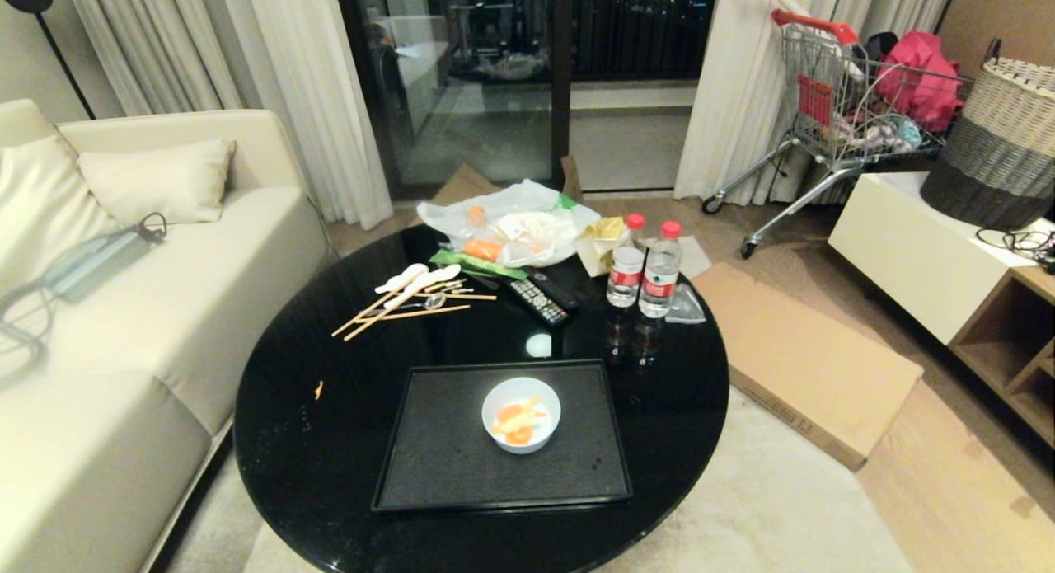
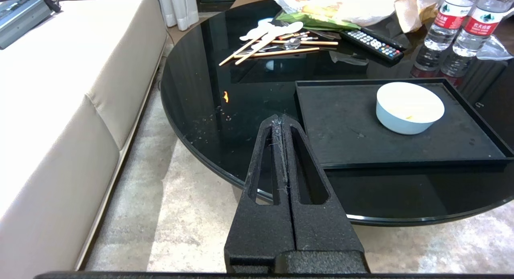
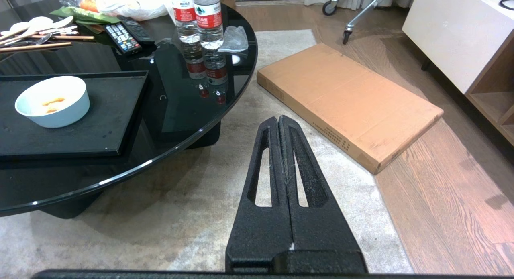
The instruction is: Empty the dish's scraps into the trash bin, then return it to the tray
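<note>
Left gripper (image 2: 282,119): jaws clenched together on nothing, hanging off the table's near edge on the sofa side, clear of everything.
Right gripper (image 3: 278,120): jaws likewise pressed shut and empty, out over the rug beyond the table's right edge, towards the cardboard box (image 3: 347,100).
Dish (image 1: 521,414): upright on the tray (image 1: 437,457), right of the tray's centre, rim free all round, untouched.
Scraps (image 1: 520,423): loose orange and pale pieces inside the dish.
Tray: flat near the front edge of the round black table (image 1: 313,441).
Trash bin: not visible in any view; its direction cannot be told.
Risk, grasp: the rim is smooth and thin; a shallow pinch could slip or tip the dish, spilling scraps onto the tray.
Risk, reach: the water bottles (image 1: 643,266) stand behind the tray's far right corner; a wide right-arm sweep could topple them.
Risk, carry: loose scraps may slide out if the dish tilts before reaching the bin.
Stray piece (image 1: 318,387): one orange bit lies on the table left of the tray.
</note>
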`<state>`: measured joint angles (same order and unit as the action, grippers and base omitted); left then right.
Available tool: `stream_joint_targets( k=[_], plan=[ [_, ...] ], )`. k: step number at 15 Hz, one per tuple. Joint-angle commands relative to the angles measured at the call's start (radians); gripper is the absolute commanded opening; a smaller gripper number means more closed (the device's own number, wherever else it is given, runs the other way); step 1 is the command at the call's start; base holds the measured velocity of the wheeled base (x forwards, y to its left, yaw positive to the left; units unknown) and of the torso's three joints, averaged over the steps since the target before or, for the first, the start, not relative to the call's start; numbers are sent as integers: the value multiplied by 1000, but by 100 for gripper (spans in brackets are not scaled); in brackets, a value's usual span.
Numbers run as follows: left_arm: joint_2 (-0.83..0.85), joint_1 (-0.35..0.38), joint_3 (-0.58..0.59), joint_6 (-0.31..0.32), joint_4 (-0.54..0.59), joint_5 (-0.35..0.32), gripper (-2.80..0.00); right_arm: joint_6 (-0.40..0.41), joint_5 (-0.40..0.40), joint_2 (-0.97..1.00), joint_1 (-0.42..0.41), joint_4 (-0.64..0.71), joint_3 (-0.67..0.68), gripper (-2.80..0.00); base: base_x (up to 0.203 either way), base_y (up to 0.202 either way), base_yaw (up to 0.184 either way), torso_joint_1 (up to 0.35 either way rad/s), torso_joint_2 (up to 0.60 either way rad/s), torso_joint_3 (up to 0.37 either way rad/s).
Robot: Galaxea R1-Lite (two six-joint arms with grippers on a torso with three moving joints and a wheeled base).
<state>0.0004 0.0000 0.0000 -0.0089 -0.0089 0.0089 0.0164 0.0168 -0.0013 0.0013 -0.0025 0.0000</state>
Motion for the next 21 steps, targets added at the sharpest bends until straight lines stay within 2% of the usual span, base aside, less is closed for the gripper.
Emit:
stream_joint_targets(
  k=[1,21],
  plan=[
    [0,0,0,0,0,0,-280,0,0,1,0,-1,0,-280,0,0,0,0,0,0],
    [0,0,0,0,0,0,-280,0,0,1,0,-1,-2,-280,0,0,0,0,0,0]
  ],
)
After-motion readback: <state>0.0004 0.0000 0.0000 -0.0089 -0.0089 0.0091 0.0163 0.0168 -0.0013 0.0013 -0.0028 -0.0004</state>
